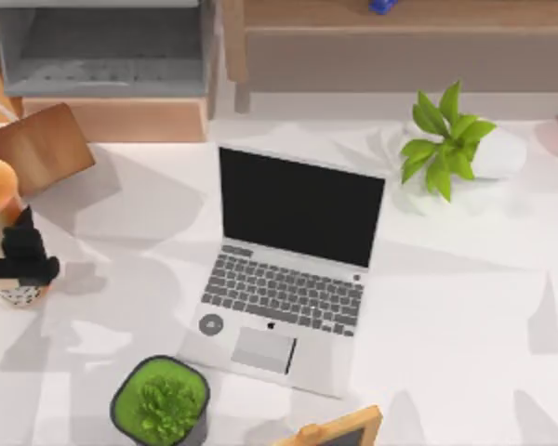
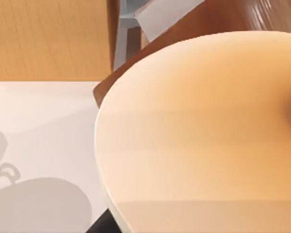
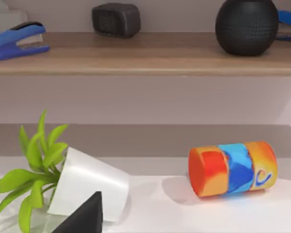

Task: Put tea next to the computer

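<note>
**Tea held at the table's left edge, laptop well apart**

The left gripper [image 1: 20, 253], a dark two-finger claw, sits at the far left of the table, its fingers pressed against the tall clear cup of peach-tan milk tea [image 1: 2, 209] with an orange domed lid; the grip looks placed mid-body, probably so the cup stays upright when carried; the speckled base shows just below the fingers. The open silver laptop [image 1: 288, 269] with black screen and grey keyboard lies at the table's centre, well apart from the cup, so the move beside it is not yet done. A brown wooden box [image 1: 39, 146] stands just behind the cup. The left wrist view adds the cup's wall [image 2: 199, 136] very close up; the top view gives its place. The right wrist view shows a tipped white pot of green leaves [image 3: 87, 187] and a lying orange-and-blue can [image 3: 233, 167]; whether the right gripper's fingers are spread, I cannot tell.
</note>
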Controlling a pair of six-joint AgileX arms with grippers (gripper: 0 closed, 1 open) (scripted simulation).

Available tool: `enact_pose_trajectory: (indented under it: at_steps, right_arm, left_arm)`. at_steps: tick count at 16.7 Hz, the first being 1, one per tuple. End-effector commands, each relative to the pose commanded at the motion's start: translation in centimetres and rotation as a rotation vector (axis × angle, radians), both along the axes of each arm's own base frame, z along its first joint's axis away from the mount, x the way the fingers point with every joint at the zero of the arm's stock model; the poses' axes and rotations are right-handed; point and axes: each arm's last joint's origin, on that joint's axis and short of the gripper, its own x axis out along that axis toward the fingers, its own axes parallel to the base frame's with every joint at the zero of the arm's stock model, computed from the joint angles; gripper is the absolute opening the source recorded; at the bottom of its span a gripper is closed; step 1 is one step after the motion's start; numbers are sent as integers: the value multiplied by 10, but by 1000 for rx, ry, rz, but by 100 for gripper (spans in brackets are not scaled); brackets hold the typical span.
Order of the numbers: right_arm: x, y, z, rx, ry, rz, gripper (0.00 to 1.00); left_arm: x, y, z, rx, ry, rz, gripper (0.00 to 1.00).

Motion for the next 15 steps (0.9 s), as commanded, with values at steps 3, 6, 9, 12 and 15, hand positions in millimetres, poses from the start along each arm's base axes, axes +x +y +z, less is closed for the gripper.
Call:
enact_pose_trajectory:
  at_steps: [3, 6, 9, 12, 15]
  right_arm:
    - [0, 0, 0, 0, 0, 0, 100]
    - [0, 0, 0, 0, 0, 0, 100]
    - [0, 0, 0, 0, 0, 0, 100]
    - [0, 0, 0, 0, 0, 0, 100]
    - [0, 0, 0, 0, 0, 0, 100]
  left_arm:
    - [0, 0, 0, 0, 0, 0, 0]
    - [0, 0, 0, 2, 1, 0, 0]
    - [0, 0, 5, 2, 3, 0, 0]
    - [0, 0, 9, 2, 2, 0, 0]
    - [-1, 0, 8, 3, 7, 0, 0]
